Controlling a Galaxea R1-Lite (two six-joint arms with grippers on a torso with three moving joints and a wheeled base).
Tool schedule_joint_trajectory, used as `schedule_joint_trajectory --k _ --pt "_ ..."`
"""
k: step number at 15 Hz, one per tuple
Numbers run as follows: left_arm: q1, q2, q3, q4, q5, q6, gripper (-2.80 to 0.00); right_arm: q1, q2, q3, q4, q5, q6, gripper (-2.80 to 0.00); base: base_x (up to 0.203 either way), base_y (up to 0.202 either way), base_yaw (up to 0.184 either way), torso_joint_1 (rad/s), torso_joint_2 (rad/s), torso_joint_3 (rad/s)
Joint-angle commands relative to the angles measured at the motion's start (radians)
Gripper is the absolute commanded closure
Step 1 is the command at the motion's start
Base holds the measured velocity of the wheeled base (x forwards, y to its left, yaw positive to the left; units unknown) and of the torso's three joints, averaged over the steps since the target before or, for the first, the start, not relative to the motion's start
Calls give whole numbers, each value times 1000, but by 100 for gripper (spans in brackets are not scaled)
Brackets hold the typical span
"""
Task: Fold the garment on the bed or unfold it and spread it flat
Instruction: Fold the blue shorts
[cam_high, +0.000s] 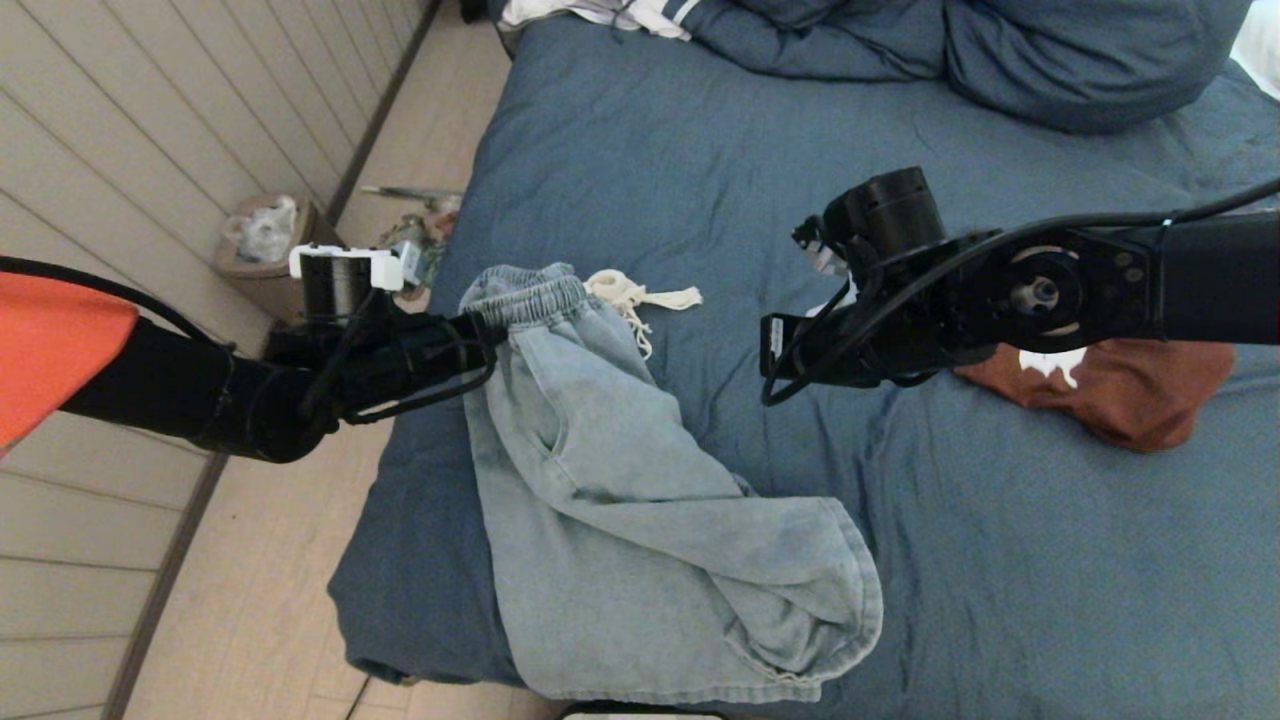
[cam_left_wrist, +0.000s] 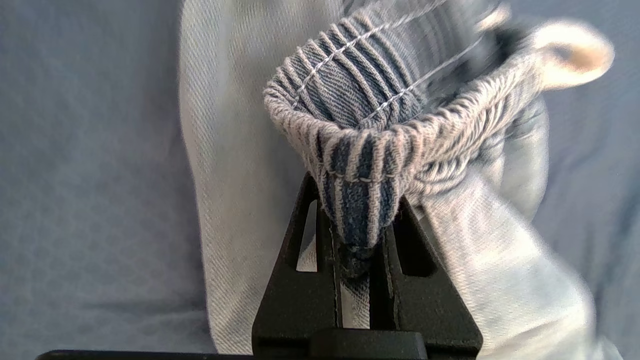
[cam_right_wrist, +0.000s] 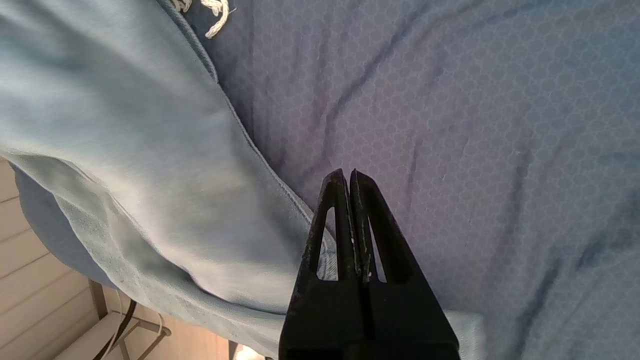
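Pinched between the left gripper's (cam_left_wrist: 357, 235) black fingers (cam_left_wrist: 300, 295), right at the lens in the left wrist view: a gathered fold of the shorts' (cam_high: 620, 500) ribbed elastic waistband (cam_left_wrist: 380, 125), clamped deep between the pads. Spreads away from that pinch as pale denim, one leg trailing toward the bed's (cam_high: 1000, 600) near edge and bunching at the hem, the slate-blue bed beneath and all around. Lies just beyond the grip, a white drawstring (cam_high: 640, 296) loose on the sheet. Hovers well apart to the other side, the right gripper (cam_right_wrist: 349, 175), fingers pressed together on nothing, above bare sheet just past the shorts' edge. Sits farther off still, a rust-coloured garment (cam_high: 1120, 390) beneath the right arm. Probably best now: lift slowly with the waistband kept taut, avoid snagging the drawstring, then bring the right gripper to the waistband's opposite end before pulling flat.
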Motion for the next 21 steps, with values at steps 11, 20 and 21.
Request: schedule_joint_trajectory --k 11,20,21 --pt "147 14 -157 144 -173 33 0 0 12 1 2 -2 3 0 0 0 0 0 0 0" --pt "145 -104 -47 161 -176 57 -280 2 7 4 2 -2 3 0 0 0 0 0 0 0" --pt "147 -139 -15 162 -176 53 -280 2 3 6 2 -2 3 0 0 0 0 0 0 0"
